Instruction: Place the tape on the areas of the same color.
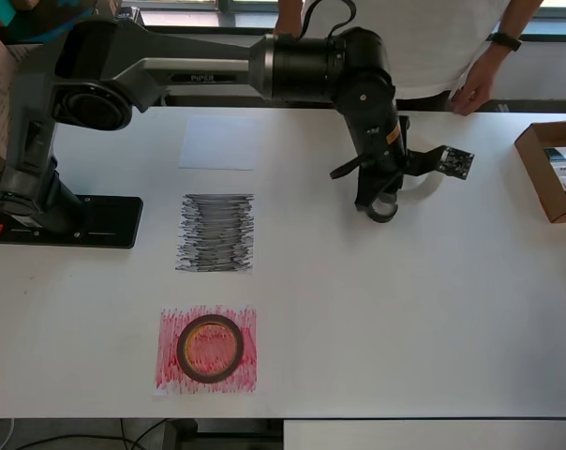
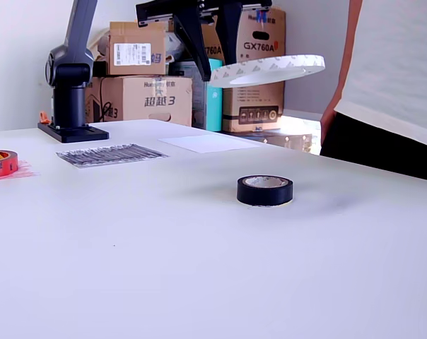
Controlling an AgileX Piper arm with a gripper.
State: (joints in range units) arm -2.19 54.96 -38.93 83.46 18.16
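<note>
My gripper (image 2: 212, 67) is shut on the edge of the wide white tape ring (image 2: 266, 70) and holds it flat, well above the table. The overhead view shows the gripper (image 1: 381, 192) right of the sheets, the white ring (image 1: 422, 186) faint against the table. The small black tape (image 2: 264, 191) lies on the bare table below it, partly hidden in the overhead view (image 1: 384, 210). The dark-red tape (image 1: 209, 348) lies on the red sheet (image 1: 171, 375). The black sheet (image 1: 216, 232) and the white sheet (image 1: 218, 142) are bare.
An open cardboard box (image 1: 550, 169) stands at the overhead view's right edge. A person (image 1: 470, 89) stands at the far table edge. The arm's base (image 1: 67, 220) is at the left. Cardboard boxes (image 2: 143, 78) are stacked behind the table.
</note>
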